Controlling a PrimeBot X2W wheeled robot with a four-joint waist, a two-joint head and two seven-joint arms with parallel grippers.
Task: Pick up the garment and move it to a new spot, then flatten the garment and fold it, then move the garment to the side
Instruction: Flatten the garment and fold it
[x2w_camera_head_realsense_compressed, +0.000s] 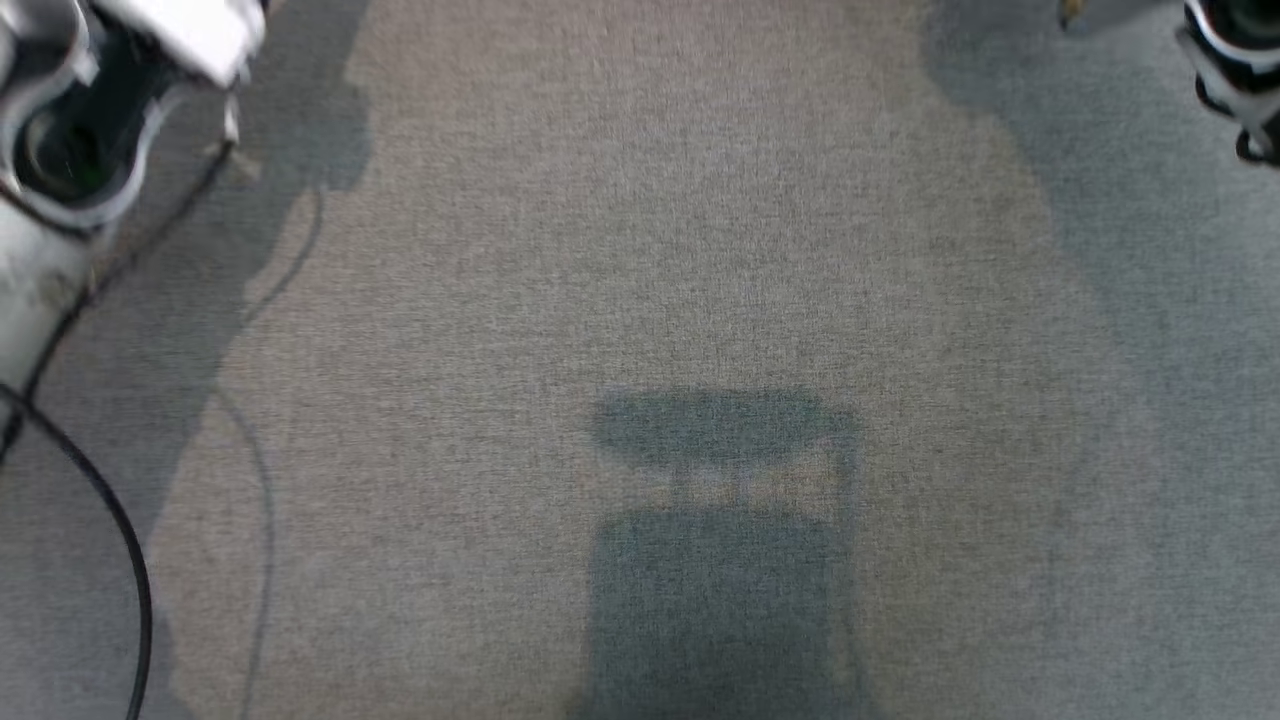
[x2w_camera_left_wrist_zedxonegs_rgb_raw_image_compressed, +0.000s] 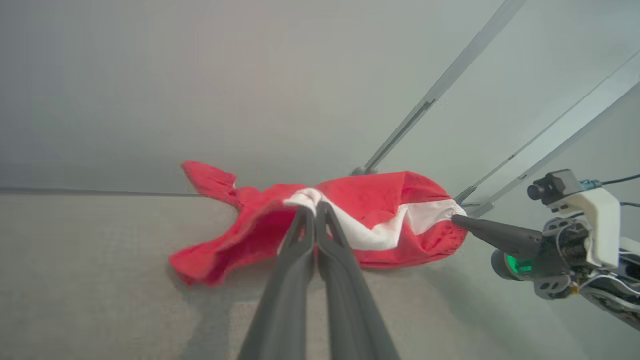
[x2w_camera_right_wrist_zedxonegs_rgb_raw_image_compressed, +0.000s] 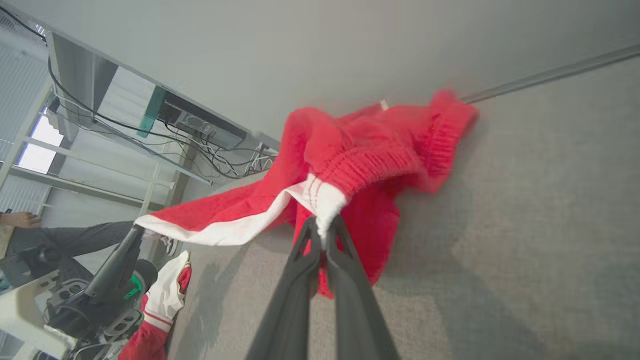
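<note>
Item: garment – red knit with a white band and ribbed cuffs, bunched, strung between the two hands in front of a pale wall and over the grey cloth-covered table top; its shadow lies on the table top beneath; whether the lowest fold touches the table top cannot be told

Item: left hand – fingers pressed together, pinching the white band at the garment's edge

Item: right hand – fingers pressed together, pinching a white edge just under a ribbed red cuff; in the left wrist view its tip meets the far end of the white band

Item: cable – black, curving over the table top on the robot's left side

Item: person – seated, dark trousers, well apart from the garment

Item: desk – pale, a tangle of wires hanging beneath it, near the person
</note>
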